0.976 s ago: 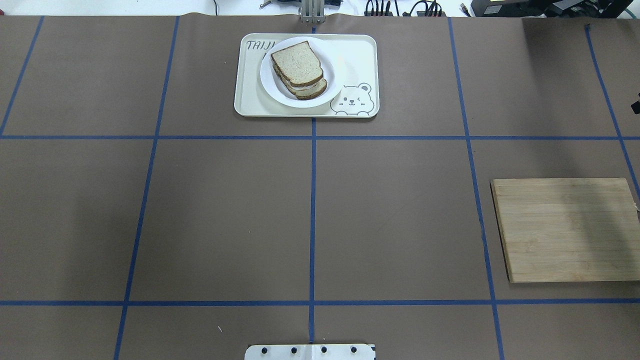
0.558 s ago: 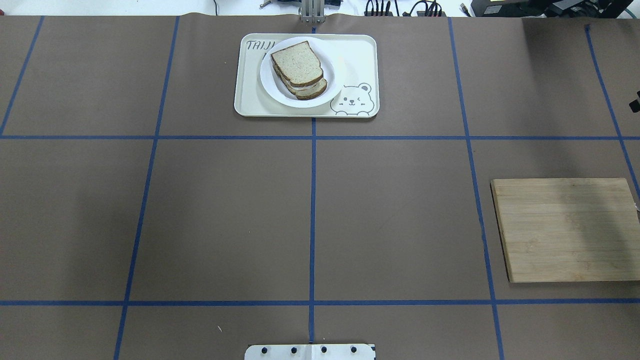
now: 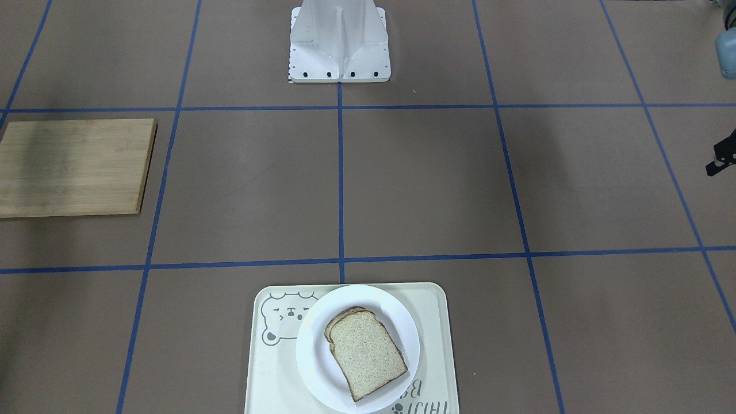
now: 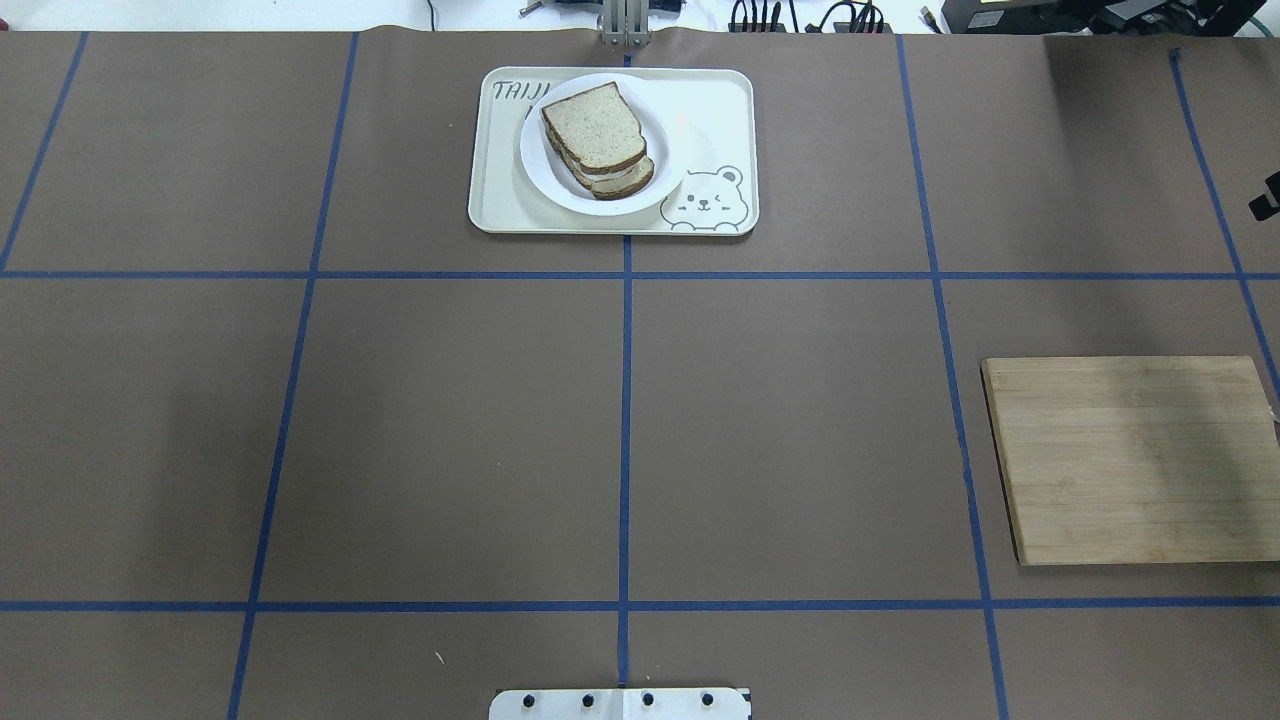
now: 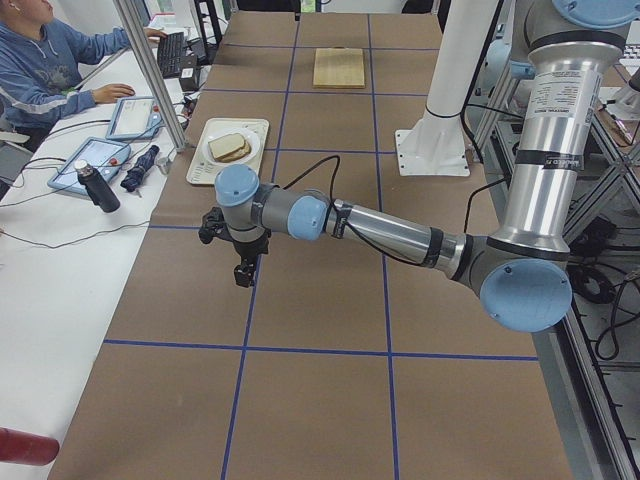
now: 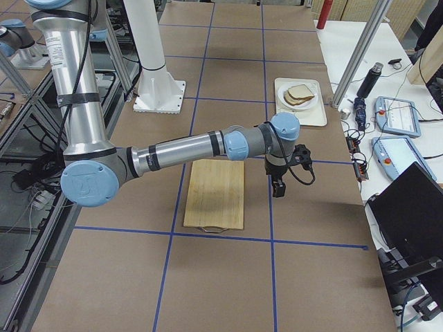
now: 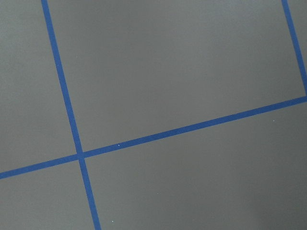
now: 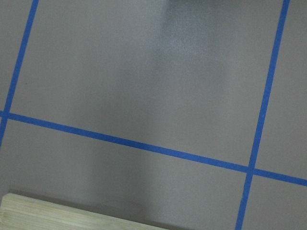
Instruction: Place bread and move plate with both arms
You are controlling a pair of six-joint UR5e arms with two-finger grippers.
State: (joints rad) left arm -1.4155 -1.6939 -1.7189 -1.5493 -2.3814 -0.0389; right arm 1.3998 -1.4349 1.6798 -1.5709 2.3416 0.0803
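Change: in the overhead view, a black sliver of the right arm [image 4: 1264, 206] at the right edge has crept slightly inward and farther away. Nothing else has shifted.
Meaning: that drift touches nothing, so the task looks finished or nearly so.
Bread [image 4: 595, 125]: tops a stack on the plate [image 4: 672, 150].
Plate: sits on the tray [image 4: 720, 110], far centre of the tabletop [image 4: 450, 430].
Left gripper [image 5: 243, 272]: hangs over bare tabletop, well apart from the tray. I cannot tell its opening.
Right gripper [image 6: 277, 188]: hangs near the board [image 6: 214, 194]. I cannot tell its opening either.
Hidden: both wrist views show tape lines, the right one also the board's edge, with no fingers in sight. The lower slice is mostly covered, and both arms are cut off overhead.
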